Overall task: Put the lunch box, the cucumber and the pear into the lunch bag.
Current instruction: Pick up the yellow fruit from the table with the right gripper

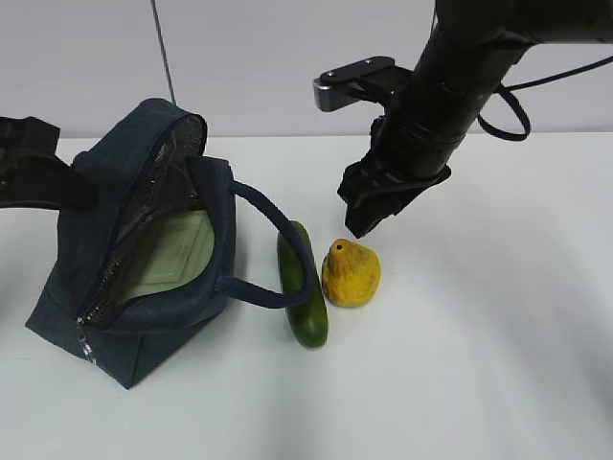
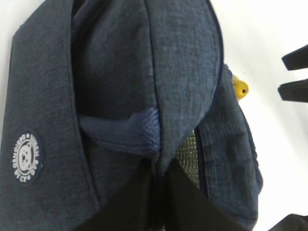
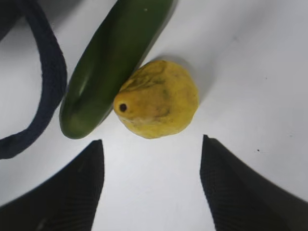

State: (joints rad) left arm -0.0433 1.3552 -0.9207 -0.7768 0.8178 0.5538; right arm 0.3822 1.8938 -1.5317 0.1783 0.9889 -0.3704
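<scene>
White worktop (image 1: 498, 364) fills the frame, and the bag (image 1: 105, 287) stands open at left, the box (image 1: 172, 251) already lying inside, its pale lid showing through the mouth. Just right of the bag, cucumber (image 1: 305, 287) lies with its long axis running from upper centre toward lower centre, one strap loop draped against it. Pear (image 1: 351, 274) sits touching the cucumber's right flank. Right claw (image 1: 369, 222) hangs above and just right of the pear, spread wide and empty; in the wrist view the pear (image 3: 159, 98) lies ahead of the gap, slightly left of centre, stalk end pointing left at the cucumber. I'd call the right arm clearly nearer. Left claw, pressed together, seems to pinch bag fabric at the bottom of its view, though the contact is cut off. The box's body is hidden.
</scene>
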